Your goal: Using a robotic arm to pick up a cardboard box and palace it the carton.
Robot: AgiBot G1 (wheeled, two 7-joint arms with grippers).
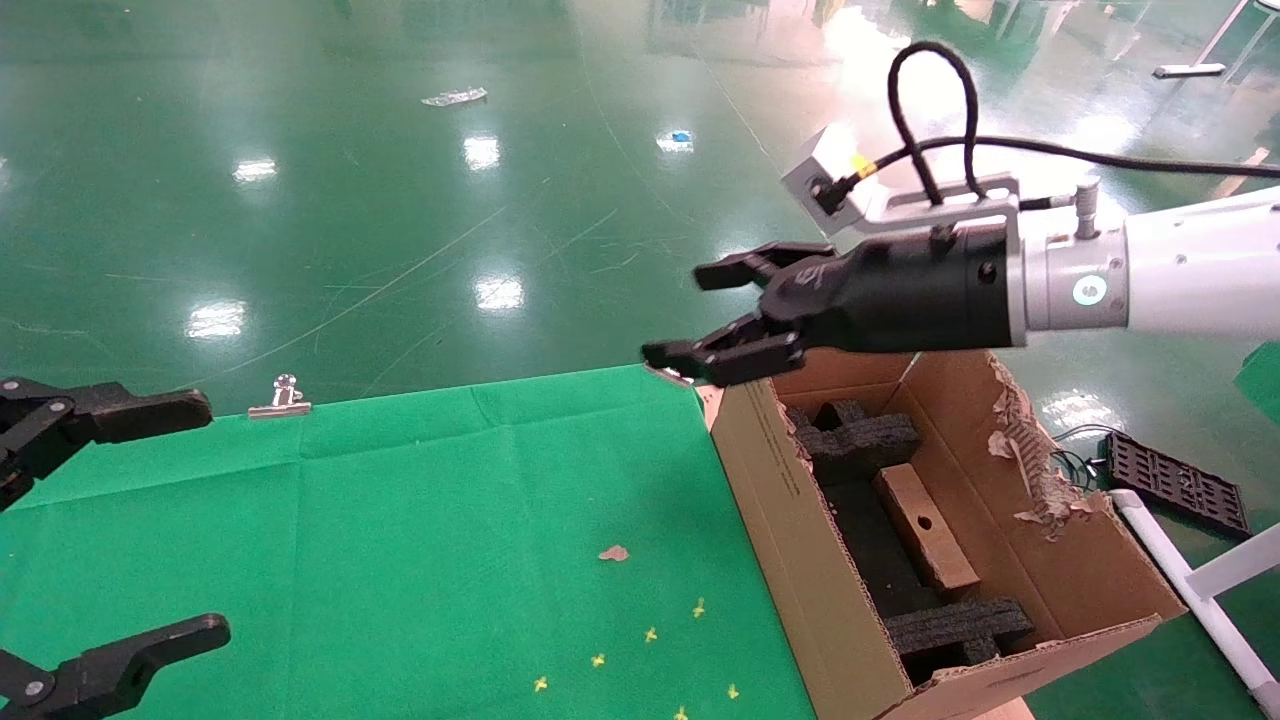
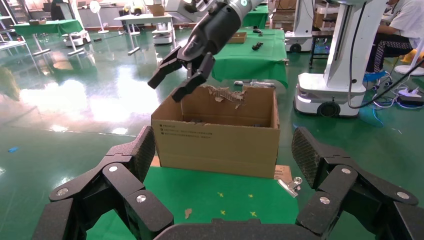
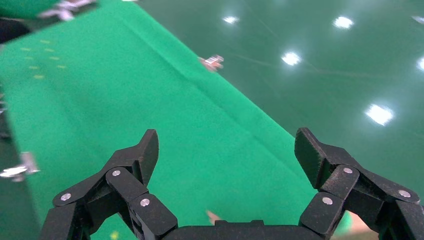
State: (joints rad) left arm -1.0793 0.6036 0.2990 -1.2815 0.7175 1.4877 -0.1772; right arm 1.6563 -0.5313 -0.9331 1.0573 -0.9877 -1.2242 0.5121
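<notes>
The small reddish-brown cardboard box (image 1: 927,527) lies inside the large tan carton (image 1: 790,530), between black foam inserts (image 1: 855,437). My right gripper (image 1: 700,315), on the white arm, is open and empty, just above the carton's far left corner. It also shows in the left wrist view (image 2: 172,80) above the carton (image 2: 217,142). My left gripper (image 1: 150,520) is open and empty at the table's left edge; its own view shows it (image 2: 220,155) facing the carton's printed side.
The table is covered by green cloth (image 1: 400,540), with a cardboard scrap (image 1: 613,552) and yellow marks (image 1: 650,660) near the carton. A metal clip (image 1: 280,398) holds the cloth's far edge. A black crate piece (image 1: 1180,485) lies on the floor at right.
</notes>
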